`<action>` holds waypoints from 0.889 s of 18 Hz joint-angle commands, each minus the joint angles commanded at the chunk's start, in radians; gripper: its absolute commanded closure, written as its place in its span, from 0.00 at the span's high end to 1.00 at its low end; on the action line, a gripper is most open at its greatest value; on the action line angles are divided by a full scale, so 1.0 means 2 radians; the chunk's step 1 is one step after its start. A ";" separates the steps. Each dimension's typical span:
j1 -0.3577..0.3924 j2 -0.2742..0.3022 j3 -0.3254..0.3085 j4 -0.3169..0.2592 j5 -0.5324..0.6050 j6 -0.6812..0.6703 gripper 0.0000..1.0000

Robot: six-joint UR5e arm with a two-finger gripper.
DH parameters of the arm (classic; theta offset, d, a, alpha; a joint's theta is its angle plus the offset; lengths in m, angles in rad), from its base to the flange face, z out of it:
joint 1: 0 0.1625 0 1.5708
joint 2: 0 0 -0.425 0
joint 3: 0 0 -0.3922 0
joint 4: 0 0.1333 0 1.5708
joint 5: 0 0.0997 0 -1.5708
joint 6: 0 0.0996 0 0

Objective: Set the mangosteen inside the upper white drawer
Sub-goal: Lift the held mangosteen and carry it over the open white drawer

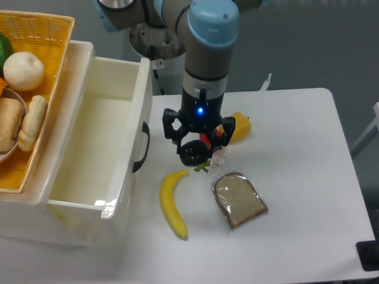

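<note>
Plainly, the fingers (196,155) are closed snugly around the dark mangosteen (194,155), held above the table (296,177).

Bright, even overhead light, sharp focus, glare on the drawer (112,204) rim

I see banana (172,204) lying on white table (296,177), stem end toward upper right. Bread slice in clear wrap (240,200) just right of it, apart. Yellow pepper (240,126) farther back on table, partly hidden. Red pepper (205,139) just left of it, mostly hidden. Yellow wicker basket (41,35) at upper left holds white round item (23,71), bread rolls (29,124), something green (5,50) at edge.
</note>
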 joint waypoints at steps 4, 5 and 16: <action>-0.005 0.016 -0.004 -0.002 -0.028 -0.047 0.45; -0.011 0.022 -0.006 -0.002 -0.033 -0.048 0.44; -0.109 0.042 -0.015 -0.036 -0.035 -0.066 0.49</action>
